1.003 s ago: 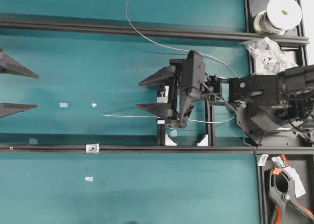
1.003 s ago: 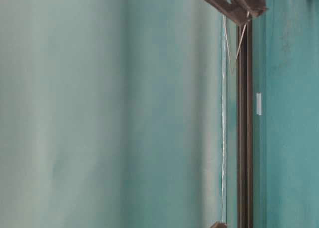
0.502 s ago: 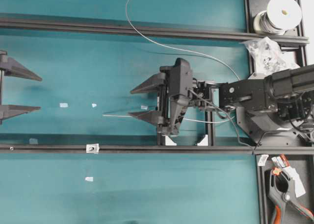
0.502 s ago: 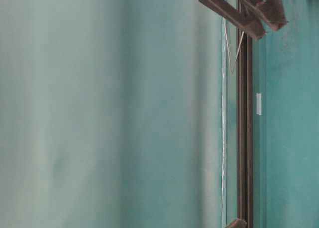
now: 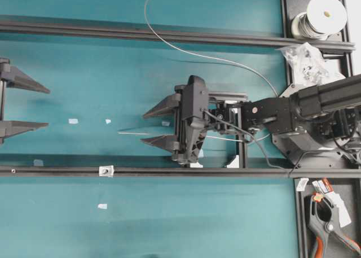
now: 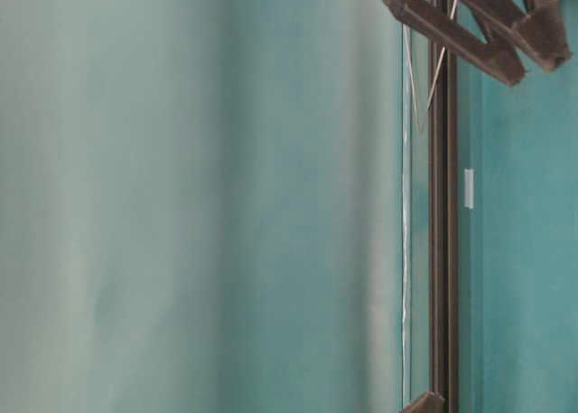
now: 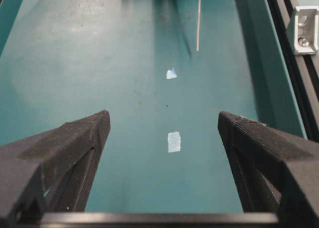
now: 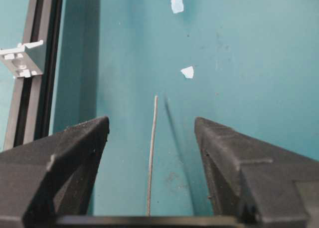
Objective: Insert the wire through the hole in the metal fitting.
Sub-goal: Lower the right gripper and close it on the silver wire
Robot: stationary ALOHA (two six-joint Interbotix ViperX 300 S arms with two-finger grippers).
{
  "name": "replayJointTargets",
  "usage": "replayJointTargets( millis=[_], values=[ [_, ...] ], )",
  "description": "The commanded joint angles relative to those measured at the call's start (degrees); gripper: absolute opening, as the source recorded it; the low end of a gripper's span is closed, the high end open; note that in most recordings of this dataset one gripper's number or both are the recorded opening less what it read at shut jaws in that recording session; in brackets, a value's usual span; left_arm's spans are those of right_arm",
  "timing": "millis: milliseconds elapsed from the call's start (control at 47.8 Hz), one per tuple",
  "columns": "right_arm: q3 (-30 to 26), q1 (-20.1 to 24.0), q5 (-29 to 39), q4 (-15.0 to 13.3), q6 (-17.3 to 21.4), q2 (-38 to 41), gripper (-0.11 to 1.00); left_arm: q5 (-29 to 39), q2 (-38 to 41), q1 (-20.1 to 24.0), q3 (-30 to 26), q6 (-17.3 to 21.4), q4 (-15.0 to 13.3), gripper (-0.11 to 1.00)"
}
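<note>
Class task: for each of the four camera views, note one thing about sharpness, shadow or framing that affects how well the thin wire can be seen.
Overhead view: sharp, the wire faint but traceable. Table-level view: turned sideways, soft; the wire a pale streak. Left wrist view: the wire tip crisp, its dark shadow alongside. Right wrist view: the wire in focus between the open jaws, with a shadow alongside.

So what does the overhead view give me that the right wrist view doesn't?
Only overhead: the spool, the wire's long curve back to it, the left gripper open at the left edge, and the clamp. Both: the wire's free end running straight out from between the open fingers, the fitting on the rail, the tape scraps and the right gripper.
</note>
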Motion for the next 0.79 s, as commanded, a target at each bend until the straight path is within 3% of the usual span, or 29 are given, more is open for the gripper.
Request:
replayJointTargets(
  millis=[0, 773],
  values=[
    [-1.4, 0.2, -0.3, 0.1, 0.1, 0.1, 0.7, -0.5, -0.4, -0.1, -0.4, -0.1, 0.0, 0.82],
    [-3.4, 0.3, 3.8, 0.1, 0.3, 3.3, 0.68, -0.5, -0.4, -0.1, -0.4, -0.1, 0.0, 0.82]
  ],
)
